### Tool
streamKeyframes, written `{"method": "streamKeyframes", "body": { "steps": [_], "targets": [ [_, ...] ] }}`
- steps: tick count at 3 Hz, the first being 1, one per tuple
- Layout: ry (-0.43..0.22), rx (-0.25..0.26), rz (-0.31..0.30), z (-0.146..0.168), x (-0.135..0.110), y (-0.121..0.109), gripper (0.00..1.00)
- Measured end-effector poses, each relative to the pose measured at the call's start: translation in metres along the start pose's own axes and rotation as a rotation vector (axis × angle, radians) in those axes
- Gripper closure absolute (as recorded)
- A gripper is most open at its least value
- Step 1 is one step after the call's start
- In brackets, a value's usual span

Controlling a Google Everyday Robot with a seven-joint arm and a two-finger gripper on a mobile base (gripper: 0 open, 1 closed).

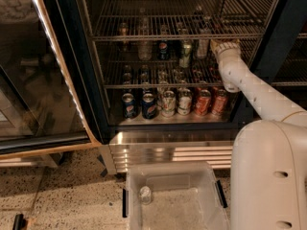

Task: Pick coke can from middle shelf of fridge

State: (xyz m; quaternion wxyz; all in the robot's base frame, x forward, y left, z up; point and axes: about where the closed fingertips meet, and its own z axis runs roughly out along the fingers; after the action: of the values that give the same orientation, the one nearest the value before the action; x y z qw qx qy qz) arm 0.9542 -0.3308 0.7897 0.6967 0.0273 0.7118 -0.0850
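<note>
The fridge (pixel 72 66) stands open in front of me. My white arm reaches in from the lower right, and the gripper (pixel 217 44) is at the right end, just above the middle shelf (pixel 144 86), beside a silver can (pixel 202 47) and a green-white can (pixel 186 52). A blue Pepsi can (pixel 163 50) stands further left on the same rack. No red coke can shows on that rack; the spot by the gripper is hidden behind my wrist.
The glass door (pixel 33 80) is swung open at the left. On the fridge floor stand Pepsi cans (pixel 128 105), silver cans and orange-red cans (pixel 203 102). A clear bin (pixel 139 174) holding a small cup (pixel 145 194) sits on my base below the ribbed steel base (pixel 168 150).
</note>
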Motion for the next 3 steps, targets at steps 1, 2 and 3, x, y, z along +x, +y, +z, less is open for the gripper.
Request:
{"method": "streamKeyframes", "body": {
  "steps": [1,2,3],
  "targets": [
    [0.004,0.012,-0.004,0.004,0.0,-0.004,0.4],
    [0.022,0.018,-0.002,0.009,0.004,-0.006,0.4],
    [0.039,0.026,-0.003,0.015,0.008,-0.009,0.4]
  ]
}}
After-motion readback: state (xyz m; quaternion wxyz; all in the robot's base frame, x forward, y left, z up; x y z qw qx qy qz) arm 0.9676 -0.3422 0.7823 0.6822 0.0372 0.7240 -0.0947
